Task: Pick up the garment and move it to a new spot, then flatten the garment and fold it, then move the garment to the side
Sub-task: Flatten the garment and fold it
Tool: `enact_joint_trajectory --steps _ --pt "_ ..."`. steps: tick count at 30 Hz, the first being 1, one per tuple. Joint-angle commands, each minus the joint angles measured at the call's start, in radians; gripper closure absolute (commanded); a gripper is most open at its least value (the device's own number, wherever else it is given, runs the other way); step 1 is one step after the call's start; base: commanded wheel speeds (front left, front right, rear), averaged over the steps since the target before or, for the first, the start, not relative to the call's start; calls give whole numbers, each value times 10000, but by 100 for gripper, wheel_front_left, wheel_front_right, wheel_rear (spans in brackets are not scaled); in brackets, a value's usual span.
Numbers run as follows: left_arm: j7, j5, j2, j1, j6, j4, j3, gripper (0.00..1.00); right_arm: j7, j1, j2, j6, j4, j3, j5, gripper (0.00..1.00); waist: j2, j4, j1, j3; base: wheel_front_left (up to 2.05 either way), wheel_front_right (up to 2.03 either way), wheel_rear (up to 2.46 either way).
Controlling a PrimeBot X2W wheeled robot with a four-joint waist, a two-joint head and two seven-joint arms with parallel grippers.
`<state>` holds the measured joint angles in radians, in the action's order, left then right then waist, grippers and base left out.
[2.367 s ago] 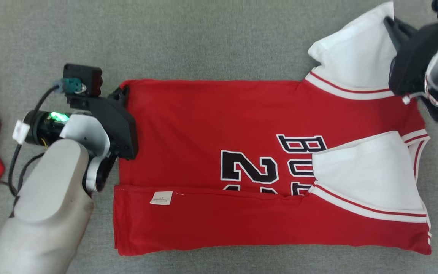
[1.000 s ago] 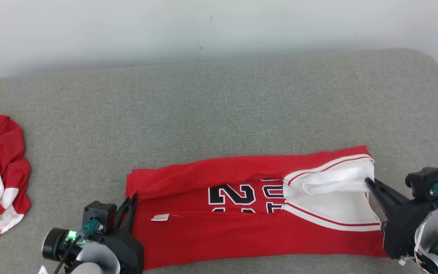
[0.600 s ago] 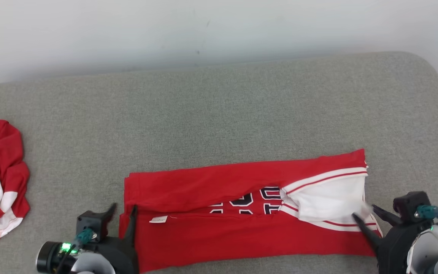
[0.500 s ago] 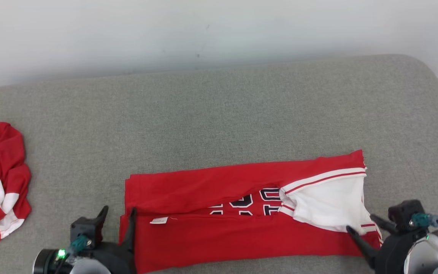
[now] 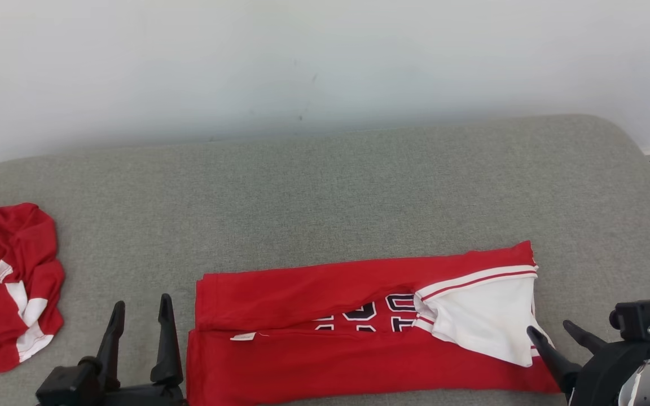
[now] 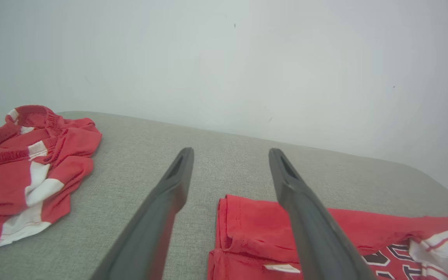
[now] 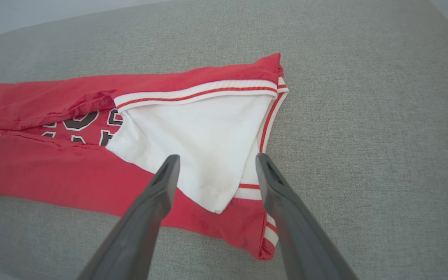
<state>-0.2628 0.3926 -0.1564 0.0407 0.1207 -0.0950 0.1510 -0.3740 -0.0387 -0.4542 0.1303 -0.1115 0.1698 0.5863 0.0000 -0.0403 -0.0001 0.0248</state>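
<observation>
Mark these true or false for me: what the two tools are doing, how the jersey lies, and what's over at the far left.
1. The left tool and the right tool are both open: true.
2. The left tool grips the jersey: false, it holds nothing.
3. The white sleeve lies folded on top of the jersey, at the right tool's end: true.
4. A blue towel lies at the far left: false, a crumpled red and white garment lies there.
</observation>
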Motion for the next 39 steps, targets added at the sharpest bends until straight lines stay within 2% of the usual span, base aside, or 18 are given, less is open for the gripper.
enact_joint_trajectory --steps 1,2,3,4,8,16,19,25,33,35,36,39 --pt "-19 -306 172 -216 -230 178 -315 0 -104 -71 198 4 -8 -220 64 0 0 35 1 -31 0 0 0" --pt "-19 -306 172 -216 -230 178 -315 0 -104 -71 198 4 -8 -220 64 0 0 35 1 -31 0 0 0" --pt "-18 -671 438 -465 -488 291 -716 0 -235 -258 442 4 -174 -559 30 0 0 57 1 -37 0 0 0" --pt "-18 -671 438 -465 -488 291 -716 0 -235 -258 442 4 -174 -559 30 0 0 57 1 -37 0 0 0" --pt "-18 -1154 789 -699 -963 430 -1323 0 -624 -698 879 4 -804 -1151 -214 0 0 119 1 41 0 0 0" --pt "-16 -1595 1030 -902 -1438 464 -2012 0 -1242 -1751 1605 4 -2442 -1964 -665 0 0 387 1 348 0 0 0" --pt "-14 -1649 1054 -852 -1548 453 -2076 0 -1572 -2086 1684 4 -3022 -2046 -984 0 0 527 1 477 0 0 0" --pt "-16 -1530 1059 -550 -1503 341 -1954 0 -2093 -2859 1926 4 -4258 -2376 -1514 0 0 790 1 861 0 0 0" --pt "-17 -1648 1059 -169 -1568 242 -1841 0 -2357 -3184 2249 5 -5092 -2301 -1777 0 0 974 1 1073 0 0 0" --pt "-15 -1661 1059 -106 -1600 187 -1809 0 -2370 -3213 2278 10 -5204 -2229 -1755 81 0 982 1 1065 0 0 0" --pt "-17 -1672 1059 -80 -1615 160 -1797 0 -2339 -3215 2295 14 -5239 -2211 -1731 100 0 977 1 1052 0 0 0" --pt "-15 -1796 1060 -54 -1659 63 -1785 0 -2135 -3241 2187 -9 -5267 -2319 -1827 100 0 919 1 972 0 0 0"
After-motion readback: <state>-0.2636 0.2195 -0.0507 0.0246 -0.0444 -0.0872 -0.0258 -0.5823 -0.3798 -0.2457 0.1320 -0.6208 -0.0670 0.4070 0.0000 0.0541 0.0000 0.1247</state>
